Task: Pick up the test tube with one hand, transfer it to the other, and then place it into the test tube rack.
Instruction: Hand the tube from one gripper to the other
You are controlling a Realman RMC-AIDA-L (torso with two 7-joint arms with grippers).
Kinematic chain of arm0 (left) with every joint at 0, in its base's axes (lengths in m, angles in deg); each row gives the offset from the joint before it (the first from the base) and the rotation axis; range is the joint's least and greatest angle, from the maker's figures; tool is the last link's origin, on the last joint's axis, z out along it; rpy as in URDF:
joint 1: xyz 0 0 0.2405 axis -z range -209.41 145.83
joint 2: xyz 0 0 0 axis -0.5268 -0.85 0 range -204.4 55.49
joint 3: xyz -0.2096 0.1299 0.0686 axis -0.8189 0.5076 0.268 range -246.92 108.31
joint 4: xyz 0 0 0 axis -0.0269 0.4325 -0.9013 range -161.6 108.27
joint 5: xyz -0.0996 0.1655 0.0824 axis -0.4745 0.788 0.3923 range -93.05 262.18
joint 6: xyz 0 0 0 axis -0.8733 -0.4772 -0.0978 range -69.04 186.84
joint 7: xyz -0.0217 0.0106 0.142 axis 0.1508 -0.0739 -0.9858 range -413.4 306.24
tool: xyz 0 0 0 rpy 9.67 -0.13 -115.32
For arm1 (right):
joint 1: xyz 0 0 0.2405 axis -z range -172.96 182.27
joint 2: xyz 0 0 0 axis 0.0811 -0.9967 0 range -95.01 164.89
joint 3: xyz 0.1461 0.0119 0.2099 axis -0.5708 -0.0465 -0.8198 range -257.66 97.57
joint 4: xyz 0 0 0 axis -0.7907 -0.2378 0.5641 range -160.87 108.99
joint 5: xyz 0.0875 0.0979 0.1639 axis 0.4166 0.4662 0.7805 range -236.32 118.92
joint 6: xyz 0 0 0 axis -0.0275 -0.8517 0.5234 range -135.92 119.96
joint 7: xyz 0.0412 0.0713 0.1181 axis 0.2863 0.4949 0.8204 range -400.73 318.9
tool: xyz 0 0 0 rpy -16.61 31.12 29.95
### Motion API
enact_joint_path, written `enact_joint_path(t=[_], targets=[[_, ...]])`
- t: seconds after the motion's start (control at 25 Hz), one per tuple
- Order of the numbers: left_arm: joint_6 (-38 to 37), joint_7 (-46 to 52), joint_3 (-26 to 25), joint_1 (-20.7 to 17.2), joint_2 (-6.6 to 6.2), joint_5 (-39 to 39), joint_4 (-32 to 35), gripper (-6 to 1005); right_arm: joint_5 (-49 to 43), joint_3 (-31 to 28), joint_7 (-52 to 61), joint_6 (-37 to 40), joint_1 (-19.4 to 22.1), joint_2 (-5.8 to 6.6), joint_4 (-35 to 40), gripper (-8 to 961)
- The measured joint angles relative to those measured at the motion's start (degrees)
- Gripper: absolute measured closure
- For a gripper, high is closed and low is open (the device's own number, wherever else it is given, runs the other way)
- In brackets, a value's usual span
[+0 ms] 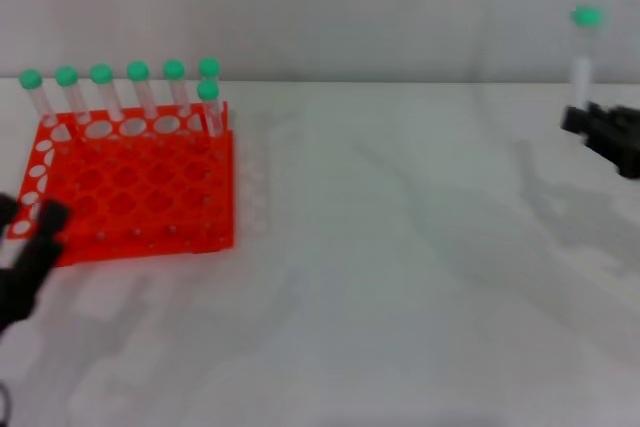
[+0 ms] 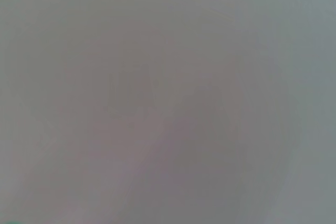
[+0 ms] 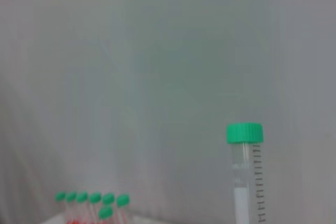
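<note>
The test tube (image 1: 583, 57) stands upright in the air at the far right, green cap on top, and also shows in the right wrist view (image 3: 245, 174). My right gripper (image 1: 586, 123) is shut on its lower part, above the table. The orange-red test tube rack (image 1: 130, 192) lies at the left of the table. My left gripper (image 1: 28, 217) is at the near left corner of the rack, fingers apart and empty. The left wrist view shows only a plain grey surface.
Several green-capped tubes (image 1: 137, 87) stand in the rack's back row, also seen in the right wrist view (image 3: 92, 203). The white table (image 1: 400, 277) stretches between the rack and the right gripper. A pale wall runs behind.
</note>
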Motion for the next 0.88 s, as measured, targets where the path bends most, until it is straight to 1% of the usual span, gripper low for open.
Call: enact_joint_path(t=[0.08, 0.16, 0.24, 0.28, 0.4, 0.6, 0.76, 0.88], targets=[[0.04, -0.32, 0.0, 1.67, 0.01, 3.23, -0.15, 180, 4.57, -0.65, -6.64, -2.06, 1.37, 0.06, -4.82, 763], [0.06, -0.4, -0.01, 3.31, 0.07, 6.32, -0.65, 181, 10.01, -1.36, -16.58, -5.54, 2.07, 0.06, -11.91, 763], [-0.06, -0.68, 0.0, 5.5, 0.18, 10.55, -1.87, 182, 15.14, -1.54, -28.37, -9.85, 2.28, 0.02, -19.65, 762], [-0.29, -0.79, -0.01, 6.32, 0.21, 12.06, -2.52, 182, 17.91, -1.57, -36.68, -12.42, 2.23, 0.02, -24.39, 762], [-1.55, -1.08, -0.01, 8.23, 0.36, 16.39, -4.77, 183, 20.92, -1.25, -50.22, -15.88, 1.88, -0.07, -33.59, 761], [-7.92, -1.26, -0.01, 9.86, 0.49, 23.8, -10.93, 185, 21.28, -1.06, -56.7, -16.54, 0.35, -0.29, -41.86, 759], [-12.41, -1.1, 0.17, 11.07, 0.71, 28.26, -14.03, 187, 20.88, -0.33, -59.18, -16.95, -0.35, -0.62, -44.35, 758], [-16.34, -0.61, 2.58, 12.77, 0.84, 29.68, -16.72, 188, 20.78, -0.04, -59.55, -17.18, -0.28, -0.64, -45.58, 757]])
